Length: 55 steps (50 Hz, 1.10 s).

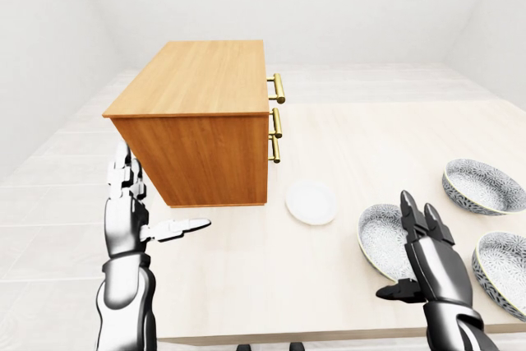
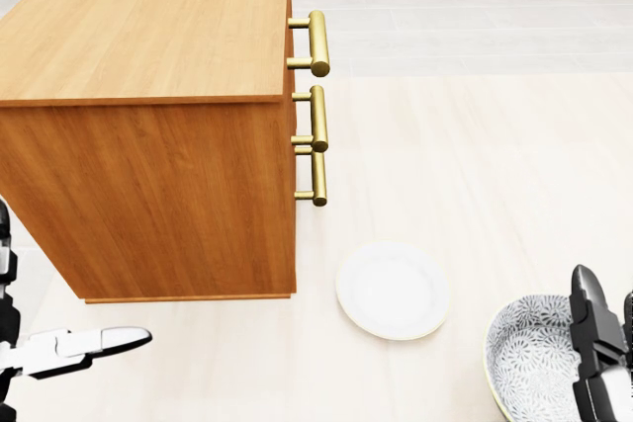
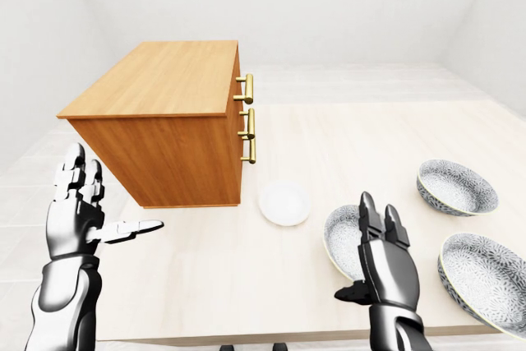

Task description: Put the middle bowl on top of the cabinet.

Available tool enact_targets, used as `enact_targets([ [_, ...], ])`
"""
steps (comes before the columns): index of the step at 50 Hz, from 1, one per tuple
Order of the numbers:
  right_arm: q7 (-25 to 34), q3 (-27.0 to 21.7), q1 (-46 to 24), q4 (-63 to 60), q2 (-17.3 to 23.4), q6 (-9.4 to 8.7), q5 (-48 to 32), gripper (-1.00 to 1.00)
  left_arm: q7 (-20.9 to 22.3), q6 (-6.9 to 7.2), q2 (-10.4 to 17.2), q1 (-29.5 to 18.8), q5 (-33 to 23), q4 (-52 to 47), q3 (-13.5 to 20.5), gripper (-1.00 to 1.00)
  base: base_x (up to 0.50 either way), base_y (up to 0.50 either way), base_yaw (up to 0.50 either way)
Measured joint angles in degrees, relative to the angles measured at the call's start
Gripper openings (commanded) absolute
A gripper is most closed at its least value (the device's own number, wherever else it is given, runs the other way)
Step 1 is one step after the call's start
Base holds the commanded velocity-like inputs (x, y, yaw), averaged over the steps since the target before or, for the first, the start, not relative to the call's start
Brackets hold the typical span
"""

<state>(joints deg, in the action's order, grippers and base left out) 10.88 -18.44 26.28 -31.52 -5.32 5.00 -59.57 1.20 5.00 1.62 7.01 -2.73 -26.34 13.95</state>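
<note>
The right hand (image 1: 429,262) is spread and empty, overlapping the right rim of the leftmost bowl (image 1: 376,236) in the left-eye view; whether they touch cannot be told. The left hand (image 1: 131,218) is likewise spread and empty beside the cabinet (image 1: 197,80). The leftmost bowl, far bowl (image 1: 483,185) and near-right bowl (image 1: 503,260) all sit on the tabletop (image 1: 271,277), right of the cabinet.

Left hand (image 3: 76,213) up with fingers splayed and thumb out sideways, right hand (image 3: 385,262) upright, fingers apart, holding nothing.

Bare simulated room, home-like: blank white walls (image 1: 370,6), pale wood table (image 1: 378,137) carrying a cabinet (image 1: 197,154) with brass handles (image 1: 278,88), patterned bowls (image 1: 483,185), white plate (image 1: 311,201).
</note>
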Motion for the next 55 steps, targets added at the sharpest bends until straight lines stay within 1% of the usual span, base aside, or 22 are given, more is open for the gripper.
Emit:
enact_targets([
  [16, -2.9, 1.4, 0.2, 4.3, 1.3, 0.00, -2.1, 1.00, 0.1, 0.00, -0.1, 0.4, 0.0, -0.5, -0.1, 1.00, 0.00, 0.00, 0.00],
  [55, -5.5, 2.3, 0.3, 8.1, 3.3, 0.00, -4.9, 1.00, 0.1, 0.00, -0.2, 0.7, -0.4, -1.8, 0.3, 1.00, 0.00, 0.00, 0.00],
])
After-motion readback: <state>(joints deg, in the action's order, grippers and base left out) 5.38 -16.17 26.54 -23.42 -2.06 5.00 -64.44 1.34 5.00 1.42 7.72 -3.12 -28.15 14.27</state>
